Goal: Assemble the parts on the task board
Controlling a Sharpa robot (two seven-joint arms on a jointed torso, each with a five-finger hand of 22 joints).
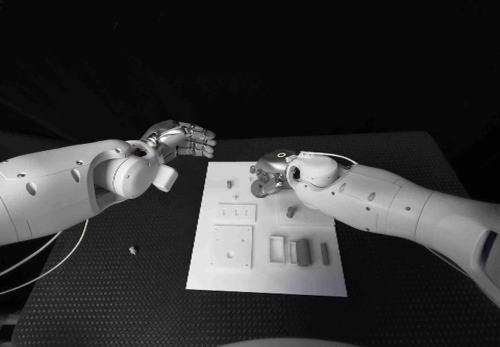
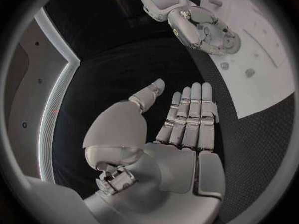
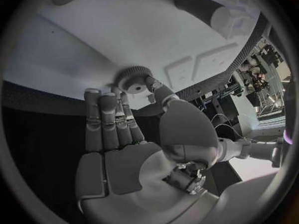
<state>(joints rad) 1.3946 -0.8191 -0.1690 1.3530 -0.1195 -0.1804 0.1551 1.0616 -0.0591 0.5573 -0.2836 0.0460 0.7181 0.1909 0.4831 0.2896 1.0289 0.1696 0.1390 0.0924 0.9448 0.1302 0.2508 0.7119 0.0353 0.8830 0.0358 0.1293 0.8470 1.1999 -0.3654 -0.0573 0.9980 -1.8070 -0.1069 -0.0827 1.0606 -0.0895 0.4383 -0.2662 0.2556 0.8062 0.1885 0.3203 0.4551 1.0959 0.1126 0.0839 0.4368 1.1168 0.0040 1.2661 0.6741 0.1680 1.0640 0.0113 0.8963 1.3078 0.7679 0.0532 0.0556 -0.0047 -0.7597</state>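
Observation:
The white task board lies in the middle of the black table. My right hand hovers over its far end and pinches a round toothed grey part between thumb and a finger, close above the board. The left wrist view shows that hand with the round part. My left hand hangs off the board's far left corner, fingers straight and side by side, thumb apart, holding nothing. Small grey pegs stand on the board.
On the board's near half lie one square plate, a rectangular frame, a dark cylinder and a slim bar. A tiny loose piece sits on the table left of the board.

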